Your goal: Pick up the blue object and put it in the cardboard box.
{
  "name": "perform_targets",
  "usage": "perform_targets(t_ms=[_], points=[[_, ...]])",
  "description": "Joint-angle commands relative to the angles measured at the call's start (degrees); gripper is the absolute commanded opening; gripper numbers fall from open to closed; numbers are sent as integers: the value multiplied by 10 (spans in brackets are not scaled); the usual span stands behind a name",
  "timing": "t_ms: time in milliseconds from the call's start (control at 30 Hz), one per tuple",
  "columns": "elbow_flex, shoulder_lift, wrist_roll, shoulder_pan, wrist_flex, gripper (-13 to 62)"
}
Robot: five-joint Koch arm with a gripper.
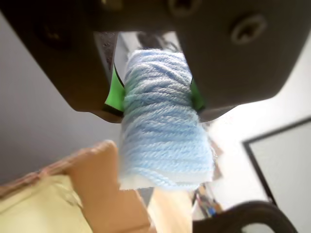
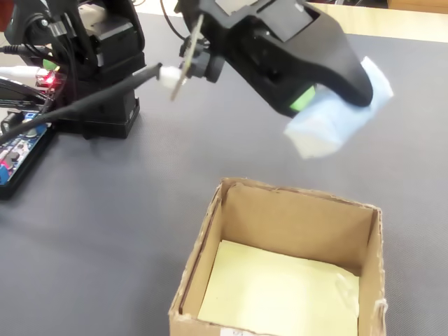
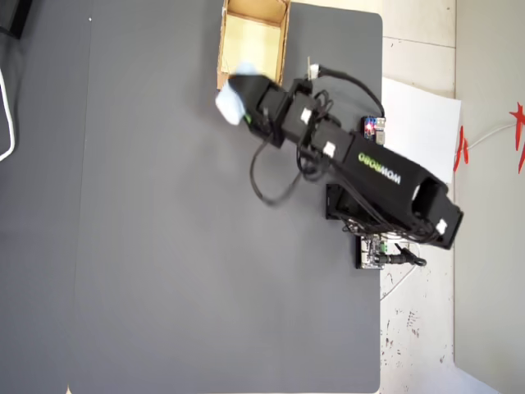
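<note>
In the wrist view the gripper point(image 1: 155, 94) fills the top of the picture, its two dark jaws pressed against either side of the blue object point(image 1: 163, 131), with a strip of green padding showing at each contact. The blue object is a roll of pale blue yarn-like thread; its lower end hangs free below the jaws. At the lower left of that view a corner of the cardboard box point(image 1: 104, 194) rises, its pale yellow inside showing beside it.

In the fixed view, going from the left: the arm's base and a circuit board with a lit red lamp point(image 2: 50, 81) sit at the far left on the dark grey table point(image 2: 105, 210). A black cable point(image 2: 91, 101) runs from there to the arm's wrist. Further right the gripper point(image 2: 329, 105) holds the blue object point(image 2: 329, 129) in the air, clear of the table. The cardboard box point(image 2: 210, 238) stands open below, nearer the camera, and the object is beyond its far wall.

In the overhead view the blue object point(image 3: 231, 103) lies just below the cardboard box point(image 3: 283, 41), near its lower left corner, held by the gripper point(image 3: 242, 105).
</note>
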Motion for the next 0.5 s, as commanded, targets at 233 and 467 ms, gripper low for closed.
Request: perform_targets(t_ms=[233, 467], points=[[-97, -73, -1, 68, -42, 115], [-94, -102, 11, 86, -17, 304]])
